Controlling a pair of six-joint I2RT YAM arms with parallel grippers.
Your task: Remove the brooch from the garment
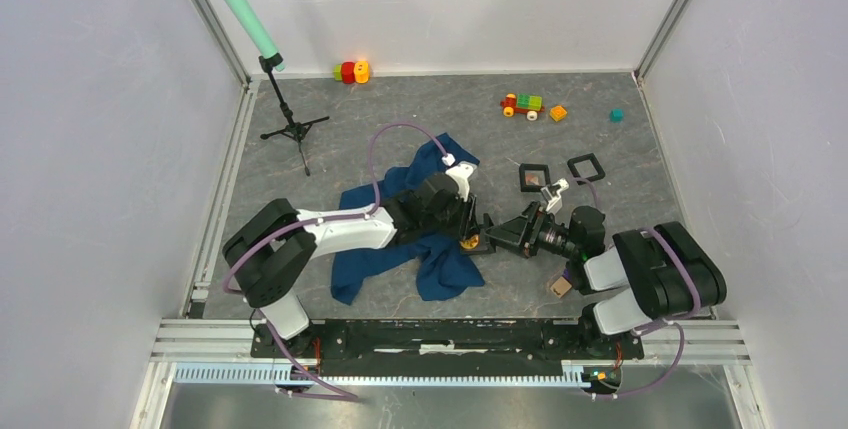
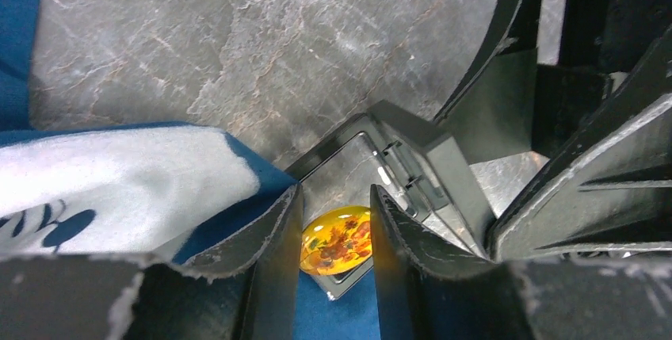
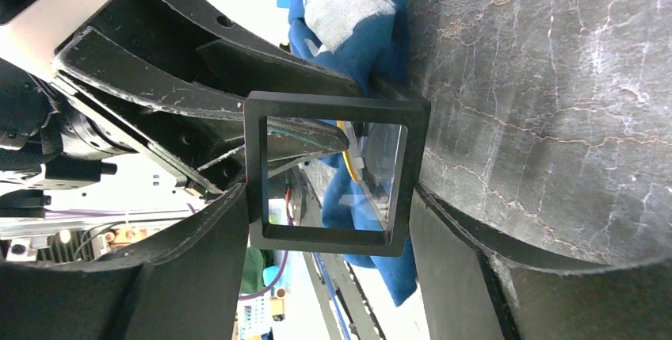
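The dark blue garment [image 1: 420, 249] lies crumpled mid-table; its white print shows in the left wrist view [image 2: 119, 173]. The brooch [image 2: 337, 238], a yellow oval with a sunflower picture, sits at the garment's right edge [image 1: 468, 243]. My left gripper [image 2: 335, 193] is shut on the brooch, one finger touching each side. My right gripper [image 3: 329, 197] is shut on a black square frame case [image 3: 333, 173] with a clear film, held open, its lid upright and its other half flat under the brooch. The brooch's yellow edge [image 3: 346, 150] shows through the film. Both grippers meet at the same spot [image 1: 485, 237].
A small tripod [image 1: 290, 129] holding a green rod stands at the back left. Toys lie along the back: a red-yellow piece [image 1: 350, 71], a toy car [image 1: 522, 104], an orange block [image 1: 558, 112], a teal cube [image 1: 617, 115]. Two black frames [image 1: 534, 176] [image 1: 586, 166] and a wooden block [image 1: 560, 287] lie near my right arm.
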